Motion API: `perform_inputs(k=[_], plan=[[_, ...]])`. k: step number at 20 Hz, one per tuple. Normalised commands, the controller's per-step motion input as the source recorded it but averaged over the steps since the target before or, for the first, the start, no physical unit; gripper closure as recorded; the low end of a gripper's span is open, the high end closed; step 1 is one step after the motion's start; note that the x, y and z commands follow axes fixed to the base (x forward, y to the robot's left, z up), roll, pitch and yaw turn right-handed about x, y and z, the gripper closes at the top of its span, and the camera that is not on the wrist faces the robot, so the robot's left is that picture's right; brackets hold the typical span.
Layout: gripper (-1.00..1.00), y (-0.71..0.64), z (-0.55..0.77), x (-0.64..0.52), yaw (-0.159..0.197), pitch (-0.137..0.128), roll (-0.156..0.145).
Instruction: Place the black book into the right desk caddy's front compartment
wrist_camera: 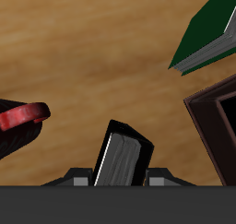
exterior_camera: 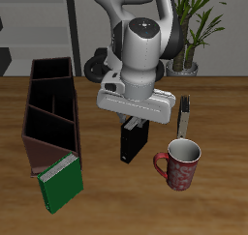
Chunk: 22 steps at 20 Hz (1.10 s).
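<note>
From the exterior view, you have the gripper (exterior_camera: 133,123) directly over the black book (exterior_camera: 132,142), which stands upright on the tabletop (exterior_camera: 213,205) near the middle. The wrist housing hides the fingers here, so you cannot tell from this angle whether they are closed. The book stands between the right desk caddy (exterior_camera: 50,108) and the red mug (exterior_camera: 179,164), clear of both, which gives you room to come straight down on its top edge. The caddy runs front to back with three sections; a green book (exterior_camera: 61,181) stands just in front of its front end, nearest the table's front edge, so judge that as a possible obstacle when you approach the front compartment. A thinner dark upright book (exterior_camera: 184,116) stands behind the mug.

From the wrist view, the black book (wrist_camera: 123,156) rises between the fingertips, tilted slightly, its glossy black cover and white page edges plainly visible. It looks thick and stiff. The fingertips show at the bottom of the frame, but whether they pinch the book or merely straddle it cannot be told. The mug's handle (wrist_camera: 26,115), the green book (wrist_camera: 205,36) and a corner of the caddy (wrist_camera: 214,126) surround it at a distance.
</note>
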Motion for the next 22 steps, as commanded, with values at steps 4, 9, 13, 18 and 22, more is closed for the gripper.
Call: perform_inputs(k=[4,9,13,18,22], plan=[[1.0,-0.3,0.53,-0.32,0.183,-0.054,-0.016],[1.0,-0.27,0.48,-0.44,0.17,-0.055,-0.015],[1.0,-0.31,0.41,-0.52,0.151,-0.046,-0.039],[1.0,-0.28,0.3,-0.5,0.133,-0.04,-0.049],[1.0,-0.16,0.1,-0.32,0.082,-0.014,-0.026]])
